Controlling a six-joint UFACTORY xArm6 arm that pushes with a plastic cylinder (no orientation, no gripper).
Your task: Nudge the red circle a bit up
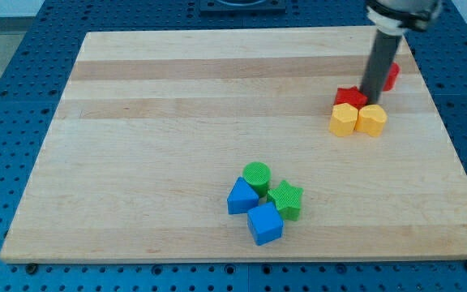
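A pale wooden board (217, 97) with long grain bands running from the view's left to the view's right fills most of the frame, resting on a blue perforated table top (6, 162) whose rows of small holes show on every side of the board. At the view's top edge a strip of lighter floor or wall is visible, too blurred to read. The dark straight rod (379, 69) comes down from the view's top right, and my tip (370, 100) sits on the board in the right-hand cluster, just right of the red star-shaped block (348, 96) and directly above the yellow heart-shaped block (371, 119). The arm ends only in this rod, so there is no pincer to be apart, together or clamped on anything. The red circle – the red round block (392, 75) – lies behind the rod toward the view's right and top, mostly hidden, only its right edge showing; whether the tip touches it I cannot tell. A second yellow block (343, 121), hexagonal, touches the heart-shaped one on its left. Well apart, near the view's bottom centre, a tight group sits together – a green cylinder block (256, 174), a green star block (286, 199), a blue triangular block (240, 198) and a blue cube block (264, 224).
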